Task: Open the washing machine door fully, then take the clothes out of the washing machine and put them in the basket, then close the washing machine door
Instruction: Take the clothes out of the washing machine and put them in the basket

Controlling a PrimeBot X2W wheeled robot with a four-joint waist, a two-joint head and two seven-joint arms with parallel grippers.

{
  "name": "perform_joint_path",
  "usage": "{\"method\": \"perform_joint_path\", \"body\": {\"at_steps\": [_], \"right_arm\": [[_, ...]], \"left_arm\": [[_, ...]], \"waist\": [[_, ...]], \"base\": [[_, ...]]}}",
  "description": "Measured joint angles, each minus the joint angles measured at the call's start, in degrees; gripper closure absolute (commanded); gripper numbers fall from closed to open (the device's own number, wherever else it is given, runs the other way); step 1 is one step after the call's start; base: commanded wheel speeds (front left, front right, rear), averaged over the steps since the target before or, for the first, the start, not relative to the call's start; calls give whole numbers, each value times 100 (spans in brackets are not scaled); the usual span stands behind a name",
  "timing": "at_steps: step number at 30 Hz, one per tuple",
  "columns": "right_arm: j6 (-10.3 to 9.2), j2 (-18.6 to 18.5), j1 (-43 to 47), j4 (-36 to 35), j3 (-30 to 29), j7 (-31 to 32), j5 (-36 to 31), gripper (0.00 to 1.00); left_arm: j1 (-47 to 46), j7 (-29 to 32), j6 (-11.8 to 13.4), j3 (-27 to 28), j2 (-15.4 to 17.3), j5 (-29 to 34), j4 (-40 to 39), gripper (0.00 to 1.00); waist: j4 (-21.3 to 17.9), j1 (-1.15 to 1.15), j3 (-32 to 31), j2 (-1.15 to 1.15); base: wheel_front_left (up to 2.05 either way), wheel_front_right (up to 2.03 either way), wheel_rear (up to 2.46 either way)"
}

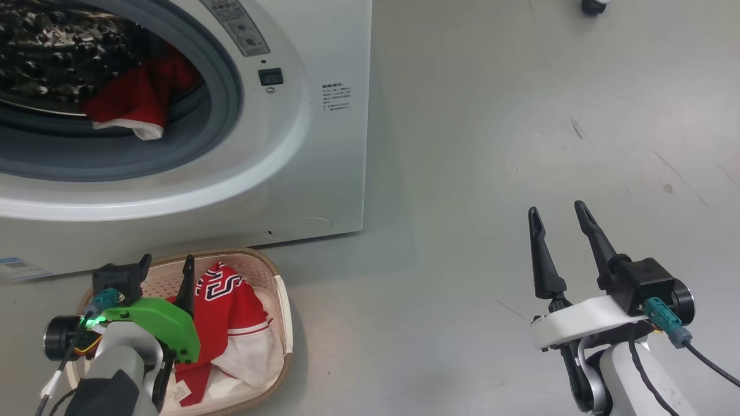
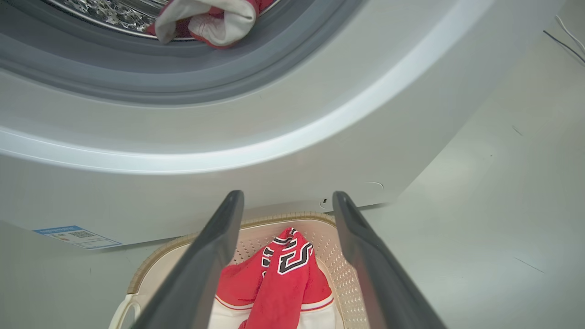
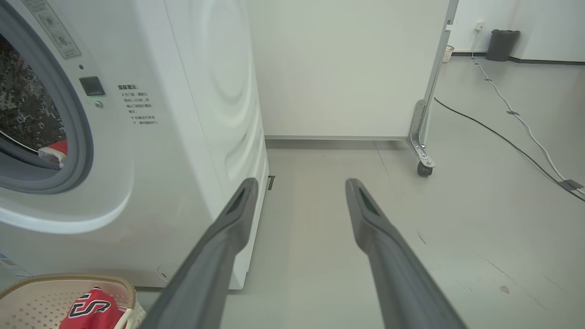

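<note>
Light was bright, even and diffuse, from overhead. The floor (image 1: 491, 144) carried a pale sheen and a soft shadow just beside the washing machine (image 1: 324, 173). A glare streak ran along its curved front band. Wrist views bowed straight edges strongly. The left claw (image 2: 288, 197), close to the lens, looked soft and unfocused.

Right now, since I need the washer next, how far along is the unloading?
Done: the washing machine's opening is uncovered; one red garment lies in the basket. In hand: nothing; the left gripper, above the basket, and right gripper are open. Left: another garment at the drum's lip, then closing the door.
</note>
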Motion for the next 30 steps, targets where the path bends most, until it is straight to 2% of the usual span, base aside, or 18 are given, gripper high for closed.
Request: {"method": "perform_joint_path", "body": {"at_steps": [5, 17, 30], "right_arm": [[25, -26, 156, 56, -60, 0, 42, 0], [138, -123, 608, 68, -192, 0, 137, 0], [229, -124, 965, 16, -182, 0, 168, 0]], "left_arm": [[27, -7, -43, -44, -123, 1, -224, 0], [678, -7, -49, -32, -240, 49, -1458, 0], [1514, -7, -10, 20, -327, 55, -2315, 0]], "waist": [[203, 0, -297, 0], [685, 0, -1070, 0], [920, 0, -1609, 0]], "base": [[0, 0, 0], [0, 0, 0], [0, 0, 0]]}}
